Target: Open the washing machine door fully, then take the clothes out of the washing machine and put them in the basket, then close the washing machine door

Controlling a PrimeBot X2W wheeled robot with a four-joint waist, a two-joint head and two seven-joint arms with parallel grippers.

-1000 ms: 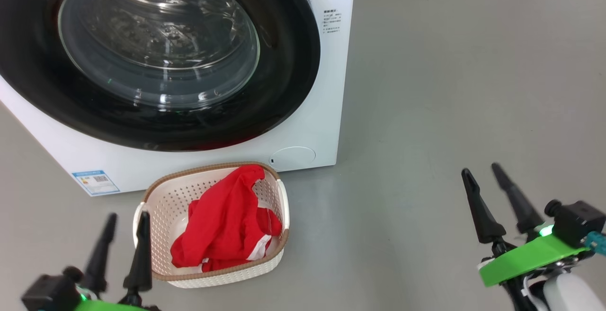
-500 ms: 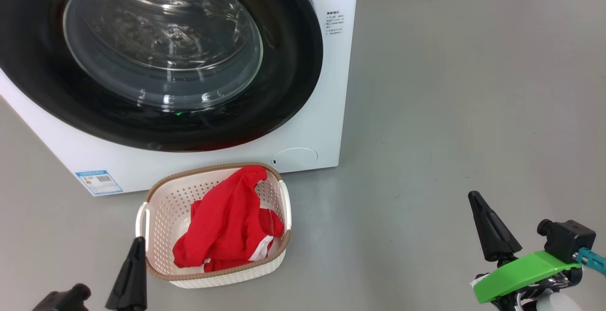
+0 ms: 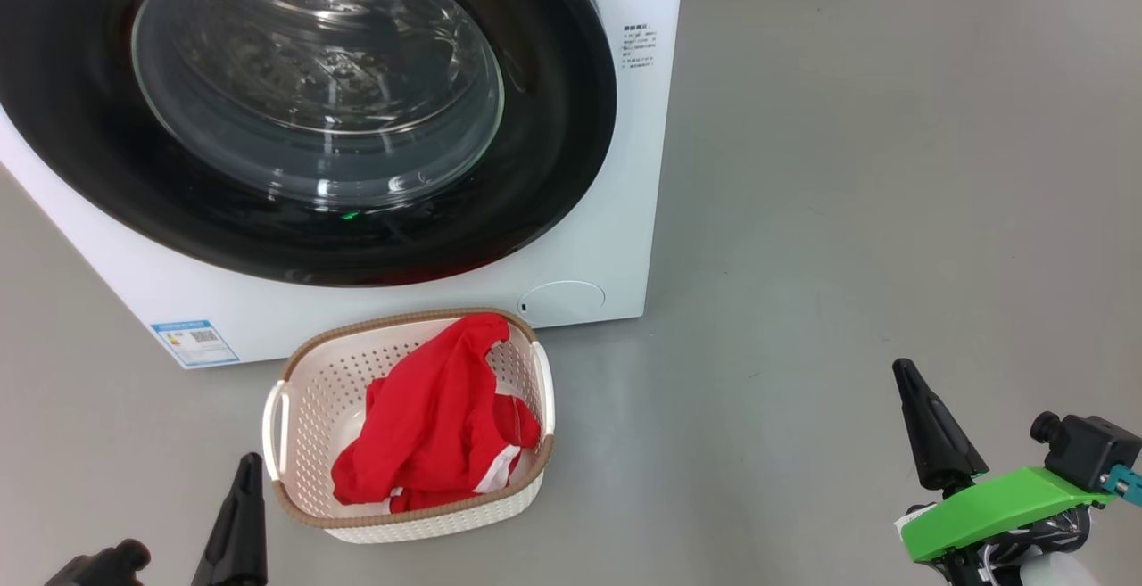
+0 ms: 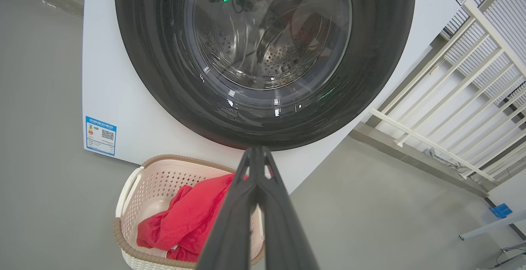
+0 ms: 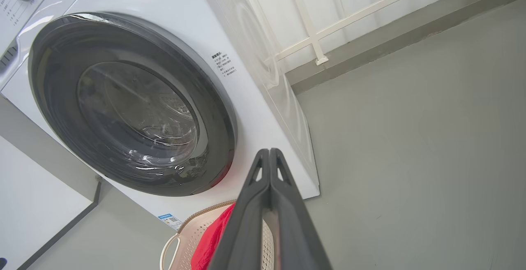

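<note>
Red clothes [image 3: 428, 416] lie in the basket [image 3: 437, 528] before the shut washing machine door [image 3: 553, 122].

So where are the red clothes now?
Head view, lower left: the bright red clothes lie bunched inside the small cream perforated plastic basket, on the grey floor just before the big white washing machine.

head view crops washing machine door [image 3: 553, 122] top, clothes [image 3: 437, 416] hide basket [image 3: 312, 408] base

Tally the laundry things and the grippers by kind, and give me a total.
Washing machine: 1
Basket: 1
Red clothes heap: 1
Grippers, left gripper and right gripper: 2
Total: 5
</note>
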